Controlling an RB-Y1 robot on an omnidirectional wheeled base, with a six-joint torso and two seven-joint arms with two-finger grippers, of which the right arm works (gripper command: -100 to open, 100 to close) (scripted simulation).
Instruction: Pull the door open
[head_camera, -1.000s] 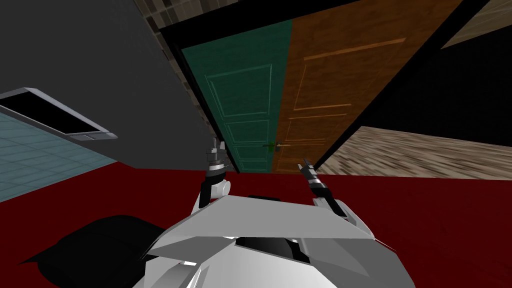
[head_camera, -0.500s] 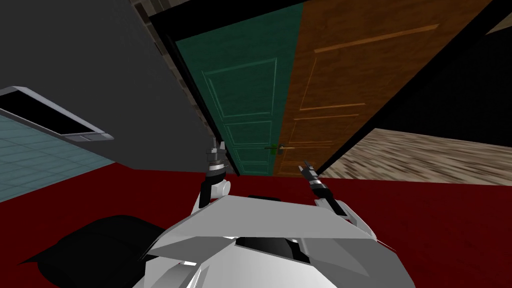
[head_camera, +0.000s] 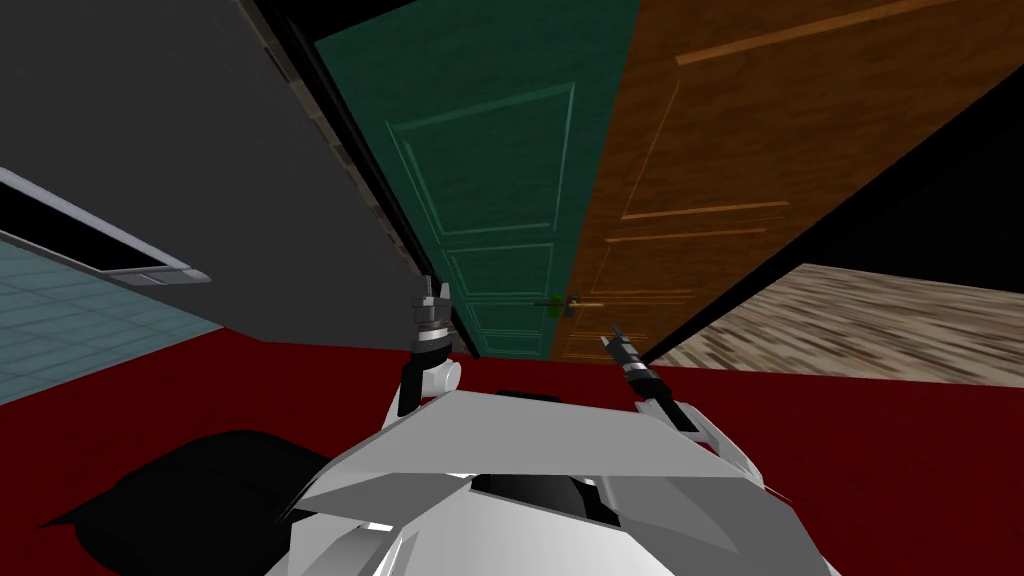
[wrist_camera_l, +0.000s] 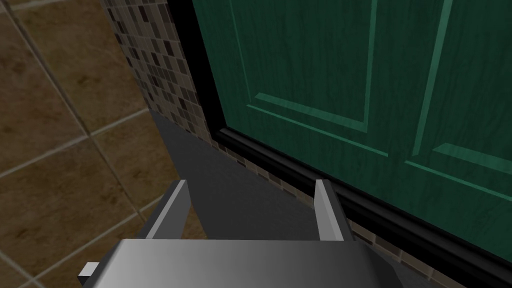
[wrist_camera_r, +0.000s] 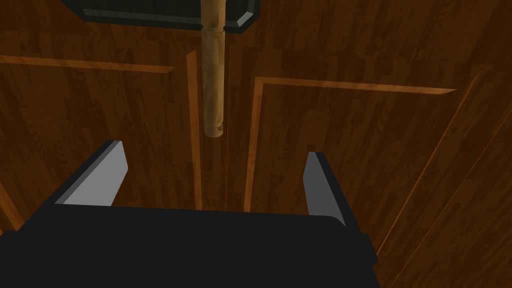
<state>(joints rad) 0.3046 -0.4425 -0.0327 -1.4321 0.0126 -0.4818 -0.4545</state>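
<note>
- Hovering just short of the lever handle (wrist_camera_r: 213, 85), the right end effector (wrist_camera_r: 215, 155) is being held wide open, with nothing between its fingers (wrist_camera_r: 97, 175).
- Handle tip is sitting just beyond the fingertips, roughly centred in the gap; no contact is being made.
- Handle is being carried on a dark backplate (wrist_camera_r: 150, 12) on the brown door (head_camera: 700, 180).
- Brown door is appearing shut, level with the green door (head_camera: 480, 180) beside it; the handle is sitting by the seam between them, just ahead of the right arm.
- Left end effector (wrist_camera_l: 252, 182) is being held open and empty, pointed at the green door's edge, black frame (wrist_camera_l: 280, 162) and mosaic wall strip (wrist_camera_l: 165, 75); judged idle.
- Progress, judged: only pre-grasp alignment is being shown as done. Door is not yet being pulled.
- Left to do, judged: fingers being advanced around the lever, closed on it, lever turned if latched, door drawn back over the red floor (head_camera: 850, 450).
</note>
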